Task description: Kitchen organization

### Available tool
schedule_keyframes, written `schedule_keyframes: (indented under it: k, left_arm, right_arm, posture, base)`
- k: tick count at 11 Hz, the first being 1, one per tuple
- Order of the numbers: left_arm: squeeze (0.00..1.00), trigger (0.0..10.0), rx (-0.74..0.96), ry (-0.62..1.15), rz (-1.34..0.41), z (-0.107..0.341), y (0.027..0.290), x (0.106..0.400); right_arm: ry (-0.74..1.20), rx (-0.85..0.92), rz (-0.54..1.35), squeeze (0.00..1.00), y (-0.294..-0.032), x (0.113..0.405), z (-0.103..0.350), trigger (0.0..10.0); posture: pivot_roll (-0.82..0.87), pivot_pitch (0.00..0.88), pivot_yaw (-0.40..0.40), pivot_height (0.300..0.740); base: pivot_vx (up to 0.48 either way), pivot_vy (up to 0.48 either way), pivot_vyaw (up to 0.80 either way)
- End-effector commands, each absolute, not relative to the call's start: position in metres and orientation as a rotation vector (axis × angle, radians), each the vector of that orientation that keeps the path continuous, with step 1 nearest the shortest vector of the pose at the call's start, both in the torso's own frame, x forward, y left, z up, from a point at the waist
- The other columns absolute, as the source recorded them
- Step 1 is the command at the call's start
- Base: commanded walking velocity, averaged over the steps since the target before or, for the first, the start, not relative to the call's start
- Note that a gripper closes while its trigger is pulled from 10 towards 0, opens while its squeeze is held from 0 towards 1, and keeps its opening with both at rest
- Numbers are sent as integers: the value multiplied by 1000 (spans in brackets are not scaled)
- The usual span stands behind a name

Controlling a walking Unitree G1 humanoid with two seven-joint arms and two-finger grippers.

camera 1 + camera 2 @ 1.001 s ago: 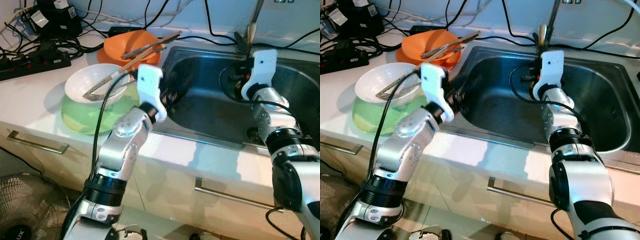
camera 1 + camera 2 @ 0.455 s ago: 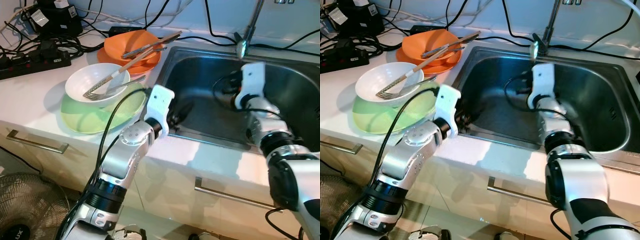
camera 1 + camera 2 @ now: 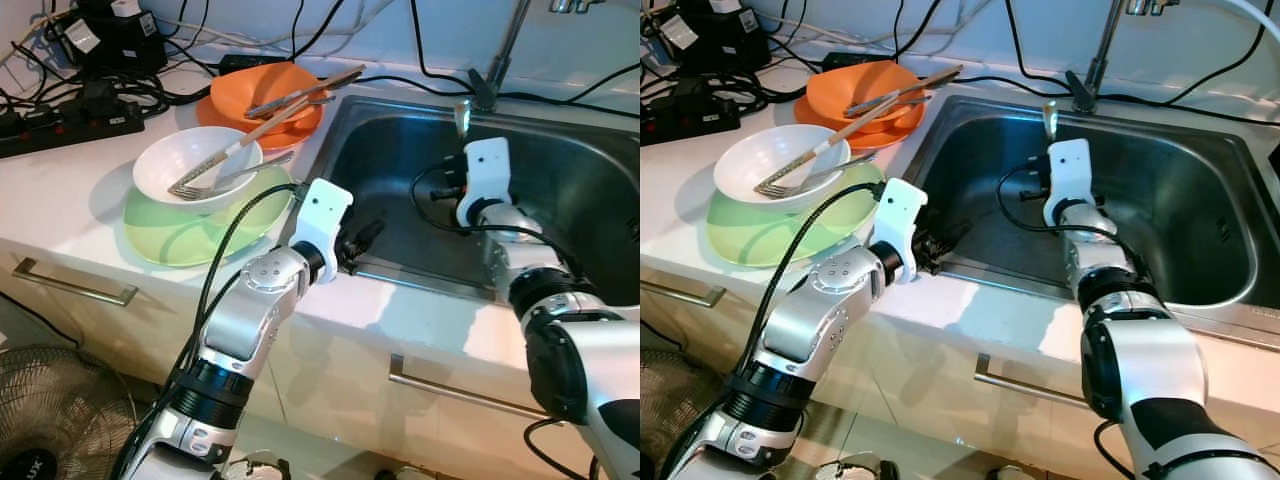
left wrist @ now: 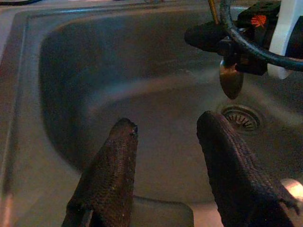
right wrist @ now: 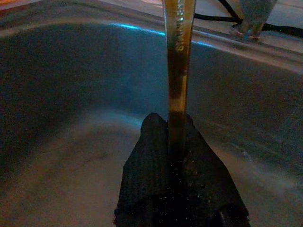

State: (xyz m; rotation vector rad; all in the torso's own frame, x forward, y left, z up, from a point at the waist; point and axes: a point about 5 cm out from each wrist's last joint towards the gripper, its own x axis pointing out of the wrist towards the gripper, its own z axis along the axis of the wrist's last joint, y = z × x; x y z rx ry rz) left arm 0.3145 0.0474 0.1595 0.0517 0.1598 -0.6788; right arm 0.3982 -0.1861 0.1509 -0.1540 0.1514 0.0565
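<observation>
Right gripper (image 5: 176,156) is pinching a spoon (image 5: 178,56) upright over the sink (image 3: 400,150) — likely for rinsing; left gripper (image 4: 165,156), fingers spread, is waiting nearby.

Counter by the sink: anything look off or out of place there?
Yes. A power strip and a tangle of cables lie on the counter near the sink, an odd spot for electrics. Cutlery lies loose across the orange bowl, and a fork across the white bowl. Nothing looks spilled.
</observation>
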Motion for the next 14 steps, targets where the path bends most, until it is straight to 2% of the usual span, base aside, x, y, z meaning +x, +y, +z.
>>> schedule_keyframes:
  k: [1,2,3,8,9,11,13,14]
  left_arm:
    - [0,10000,65,231,-670,146,49,311]
    - [0,10000,65,234,-669,145,49,311]
    - [0,10000,65,236,-671,145,48,310]
    - [0,10000,57,242,-663,146,49,310]
    - [0,10000,57,241,-663,145,48,310]
    - [0,10000,63,227,-659,147,48,311]
    - [0,10000,75,102,-611,162,50,316]
    - [0,10000,103,8,-568,172,52,320]
  right_arm:
    - [177,-158,59,0,-185,396,145,10000]
    - [186,-148,66,310,-184,396,143,10000]
    - [190,-138,68,1000,-183,395,141,10000]
    - [186,-145,72,1000,-181,395,142,10000]
    - [180,-150,77,0,-180,396,142,10000]
    - [153,-151,76,0,-180,397,146,10000]
    - [45,-122,123,0,-175,400,163,10000]
    - [-80,-90,182,0,-169,402,180,10000]
  posture:
    - [174,14,-10,740]
    - [178,8,-11,740]
    - [178,7,-11,740]
    - [177,25,-15,740]
    - [177,25,-15,740]
    - [174,29,-15,740]
    - [165,38,-14,740]
    - [151,43,-13,740]
  base:
    - [0,0,0]
    - [0,0,0]
    - [0,0,0]
    - [0,0,0]
    - [0,0,0]
    - [0,0,0]
    - [0,0,0]
    - [0,0,0]
